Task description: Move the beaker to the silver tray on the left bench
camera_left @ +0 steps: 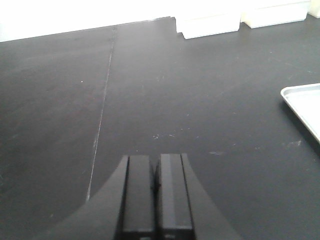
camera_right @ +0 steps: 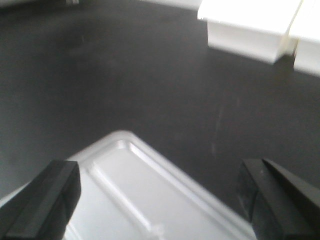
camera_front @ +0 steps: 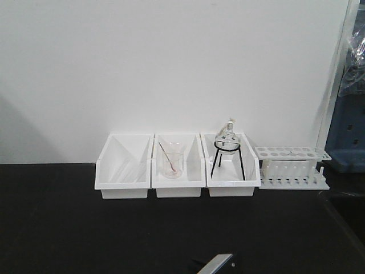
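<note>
The black worktop (camera_front: 85,228) runs along a white wall (camera_front: 171,63). Three white bins sit in a row at the back. The left bin (camera_front: 124,166) looks empty. The middle bin (camera_front: 178,168) holds a clear beaker with a thin rod in it (camera_front: 171,162). The right bin (camera_front: 230,168) holds a round glass flask (camera_front: 226,141) on a black wire stand. Just beside it is a white tube rack (camera_front: 292,167).

The left gripper (camera_left: 155,200) hangs over bare worktop, its fingers (camera_left: 137,195) pressed together with nothing in them. The right gripper (camera_right: 160,200) hangs over the silver tray (camera_right: 135,195), its fingers (camera_right: 45,200) wide apart and holding nothing. The tray lies flat on the worktop, and none of it shows in the front view.

The small beaker shows in the front view
</note>
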### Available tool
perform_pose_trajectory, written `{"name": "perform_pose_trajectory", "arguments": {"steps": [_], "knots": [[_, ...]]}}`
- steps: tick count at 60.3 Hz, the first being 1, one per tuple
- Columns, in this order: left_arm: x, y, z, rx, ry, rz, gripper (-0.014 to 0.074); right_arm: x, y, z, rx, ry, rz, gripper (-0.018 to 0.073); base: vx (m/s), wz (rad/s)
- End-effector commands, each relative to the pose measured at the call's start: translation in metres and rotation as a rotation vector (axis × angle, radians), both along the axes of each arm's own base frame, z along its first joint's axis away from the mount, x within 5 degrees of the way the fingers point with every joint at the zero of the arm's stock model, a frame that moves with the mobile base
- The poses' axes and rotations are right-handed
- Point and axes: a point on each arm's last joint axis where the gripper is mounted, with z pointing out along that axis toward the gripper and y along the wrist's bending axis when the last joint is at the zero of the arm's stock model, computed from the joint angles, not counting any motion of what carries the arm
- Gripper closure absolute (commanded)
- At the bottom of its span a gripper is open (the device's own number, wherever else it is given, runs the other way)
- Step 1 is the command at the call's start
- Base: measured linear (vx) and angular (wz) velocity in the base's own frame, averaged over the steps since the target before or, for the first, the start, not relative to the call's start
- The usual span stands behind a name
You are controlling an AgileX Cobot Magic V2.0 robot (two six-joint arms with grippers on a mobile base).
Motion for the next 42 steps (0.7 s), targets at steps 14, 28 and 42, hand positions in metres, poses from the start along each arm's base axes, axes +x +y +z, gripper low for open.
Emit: {"name": "perform_pose_trajectory", "arguments": {"steps": [14, 28, 42], "knots": [[0.002, -0.001, 0.0, -0.007, -0.063, -0.011, 0.0595, -0.026, -0.02, 0.123, 0.174, -0.097, -0.032, 0.0327, 0.0, 0.0], [0.002, -0.001, 0.0, -0.007, -0.063, -0.011, 0.0595, -0.076, -0.071, 0.176, 0.026, 0.018, -0.2, 0.0576, 0.0, 0.0], [0.002, -0.001, 0.0, -0.007, -0.063, -0.011, 0.0595, -0.118, -0.11, 0.193, -0.065, 0.082, -0.309, 0.0573, 0.0, 0.0]]}}
